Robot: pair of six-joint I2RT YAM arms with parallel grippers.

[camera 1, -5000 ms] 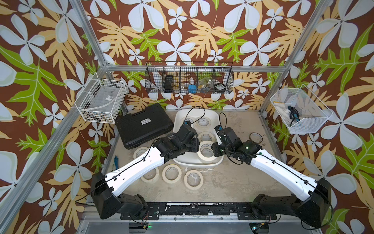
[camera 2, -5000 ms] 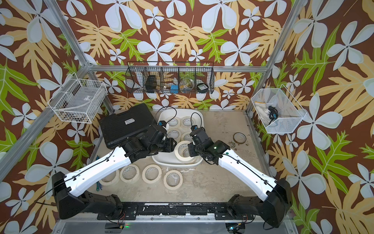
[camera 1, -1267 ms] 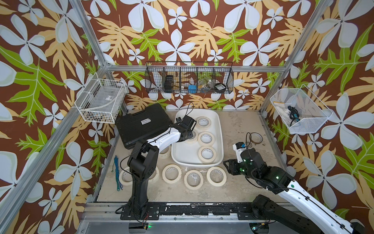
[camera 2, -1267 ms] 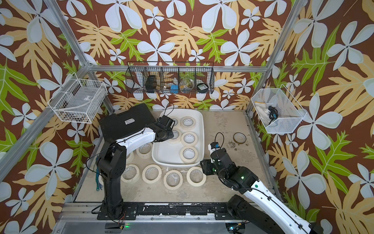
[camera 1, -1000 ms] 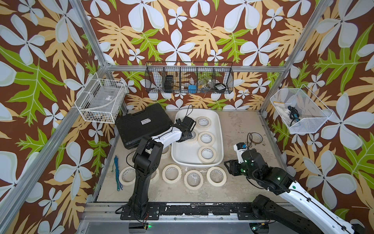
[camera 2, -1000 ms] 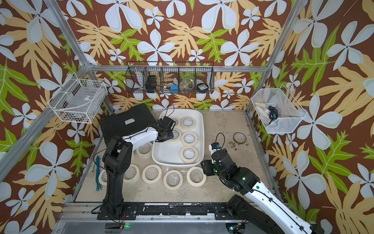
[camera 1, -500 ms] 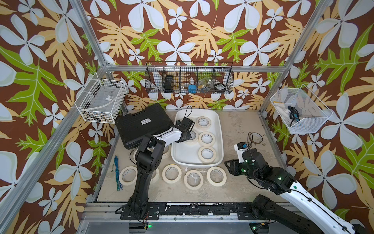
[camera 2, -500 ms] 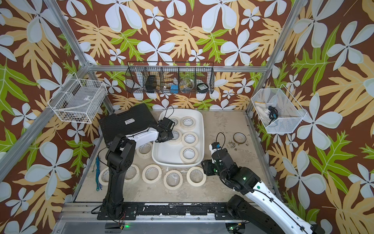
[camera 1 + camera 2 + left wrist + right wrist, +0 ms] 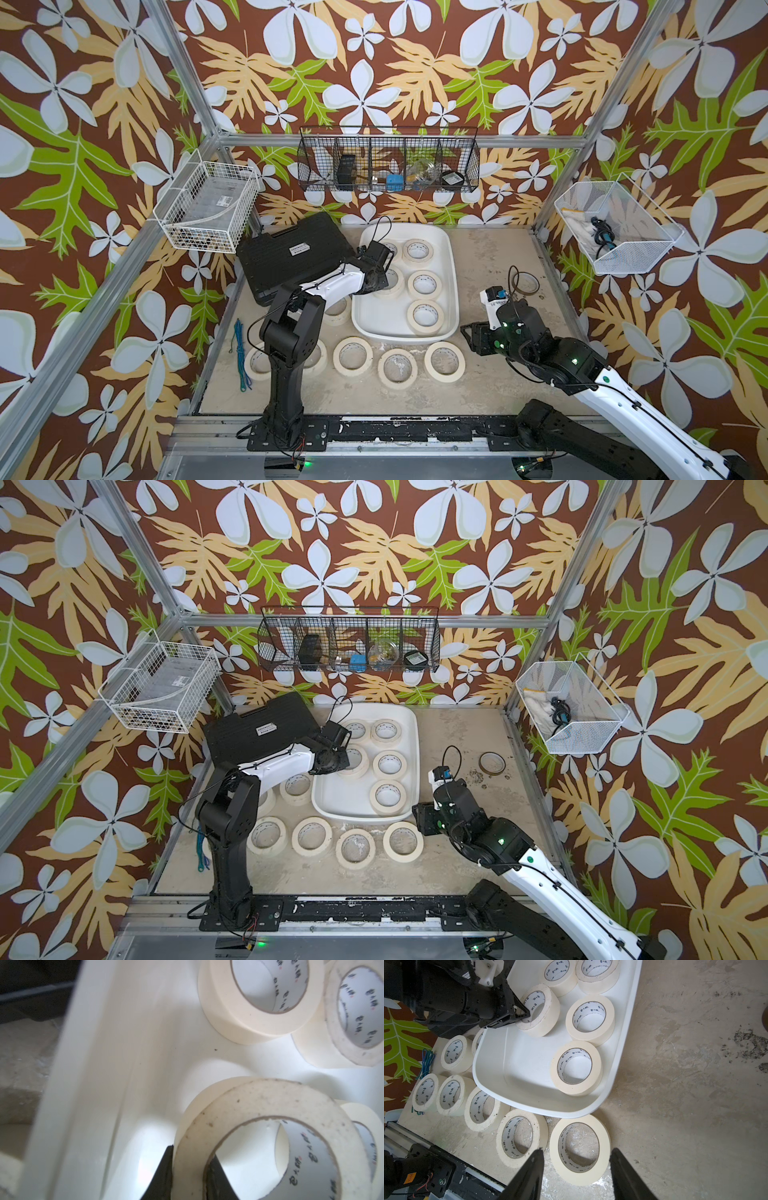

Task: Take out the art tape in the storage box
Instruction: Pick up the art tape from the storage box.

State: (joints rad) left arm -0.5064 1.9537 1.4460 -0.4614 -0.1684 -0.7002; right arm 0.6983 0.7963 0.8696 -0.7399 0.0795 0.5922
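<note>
In the left wrist view, one art tape roll (image 9: 270, 1101) inside the storage box (image 9: 145, 1043), near its left wall, is being pinched by the left gripper (image 9: 191, 1153), one finger (image 9: 218, 1176) inside the core, one outside. In both top views those fingers are being hidden under the wrist. The right gripper (image 9: 576, 1150) is being held apart above a loose roll (image 9: 581, 1178) just outside the box's front rim, with bare table (image 9: 695, 1084) being left beside it.

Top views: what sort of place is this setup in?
Probably a purpose-built robot test cell, not a home: aluminium frame with floral-print walls, left arm and right arm mounted on a front rail, wire baskets hung on the walls.
</note>
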